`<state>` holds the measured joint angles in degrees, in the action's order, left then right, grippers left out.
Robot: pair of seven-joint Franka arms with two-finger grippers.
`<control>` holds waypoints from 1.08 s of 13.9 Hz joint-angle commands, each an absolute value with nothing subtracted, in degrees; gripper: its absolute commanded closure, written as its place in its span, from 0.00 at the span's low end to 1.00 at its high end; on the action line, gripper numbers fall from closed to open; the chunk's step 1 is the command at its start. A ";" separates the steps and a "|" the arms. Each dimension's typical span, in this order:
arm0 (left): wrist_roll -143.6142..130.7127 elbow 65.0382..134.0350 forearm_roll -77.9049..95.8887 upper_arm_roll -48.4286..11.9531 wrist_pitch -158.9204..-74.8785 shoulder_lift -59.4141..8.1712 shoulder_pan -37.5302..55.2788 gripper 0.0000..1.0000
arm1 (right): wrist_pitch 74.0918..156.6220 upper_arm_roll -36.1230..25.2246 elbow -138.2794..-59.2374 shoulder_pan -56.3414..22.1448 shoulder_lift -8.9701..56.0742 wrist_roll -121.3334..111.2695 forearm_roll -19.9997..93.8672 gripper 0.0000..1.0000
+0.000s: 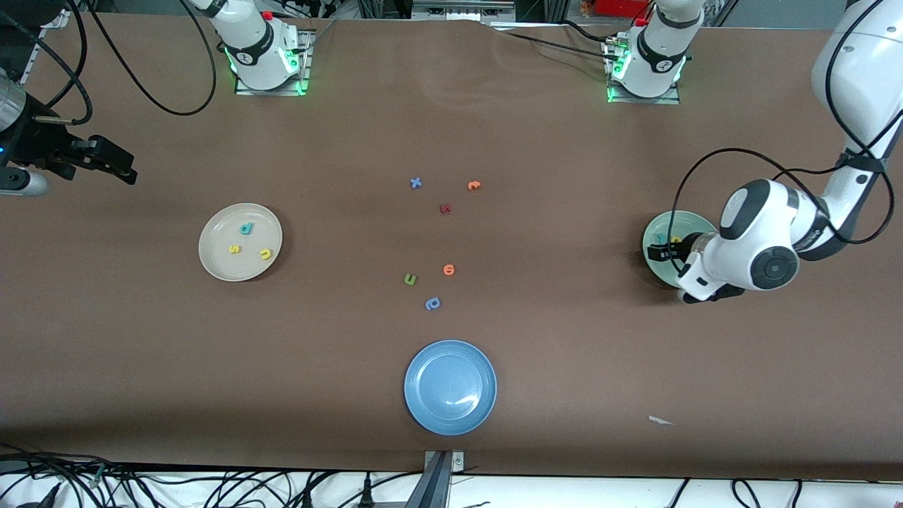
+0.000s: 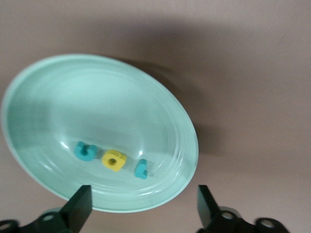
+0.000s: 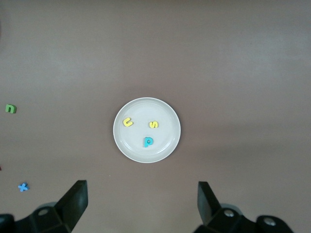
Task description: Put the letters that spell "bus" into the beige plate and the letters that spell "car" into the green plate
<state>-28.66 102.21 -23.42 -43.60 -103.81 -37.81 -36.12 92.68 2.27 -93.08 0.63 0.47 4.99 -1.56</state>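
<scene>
The beige plate (image 1: 219,257) lies toward the right arm's end with a teal "d" (image 1: 246,228), a yellow "s" (image 1: 234,248) and a yellow "u" (image 1: 266,254) in it. The right wrist view looks down on that plate (image 3: 165,116). My right gripper (image 3: 142,204) waits open and empty, high over that end of the table (image 1: 116,166). The green plate (image 2: 73,97) holds a teal "c" (image 2: 85,151), a yellow "a" (image 2: 113,160) and a teal "r" (image 2: 141,169). My left gripper (image 2: 144,206) hangs open over its rim, gripping nothing, and the hand covers part of the plate (image 1: 677,224).
A blue plate (image 1: 450,386) lies near the front edge. Loose letters are scattered mid-table: a blue x (image 1: 415,183), an orange letter (image 1: 473,185), a dark red one (image 1: 445,208), another orange one (image 1: 449,269), a green "u" (image 1: 410,279) and a blue stem-and-bowl letter (image 1: 432,303). A white scrap (image 1: 660,420) lies toward the left arm's end.
</scene>
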 commanded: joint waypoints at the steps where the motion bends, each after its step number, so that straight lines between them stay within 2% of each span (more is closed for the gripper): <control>1: -25.14 94.44 -23.12 -44.47 -94.79 -34.63 -35.78 0.00 | 92.64 2.55 -93.60 0.97 -0.53 5.10 -0.70 0.00; 4: -20.94 80.02 -21.80 -46.23 -83.00 -34.81 -35.60 0.00 | 92.64 2.64 -93.69 0.97 -0.53 5.10 -0.70 0.00; 6: -18.73 74.56 -21.53 -46.32 -80.69 -34.63 -35.60 0.00 | 92.64 2.64 -93.69 0.97 -0.53 5.10 -0.70 0.00; 9: -18.28 68.92 -22.15 -46.58 -78.32 -34.45 -35.16 0.00 | 92.64 2.64 -93.69 0.97 -0.53 5.10 -0.70 0.00; 15: -14.95 63.55 -30.32 -45.97 -78.05 -33.49 -32.52 0.01 | 92.64 2.55 -93.69 0.97 -0.53 5.10 -0.70 0.00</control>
<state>-17.92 66.41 -27.81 -46.56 -79.66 -33.59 -34.18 92.67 2.28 -93.08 0.63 0.44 4.99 -1.56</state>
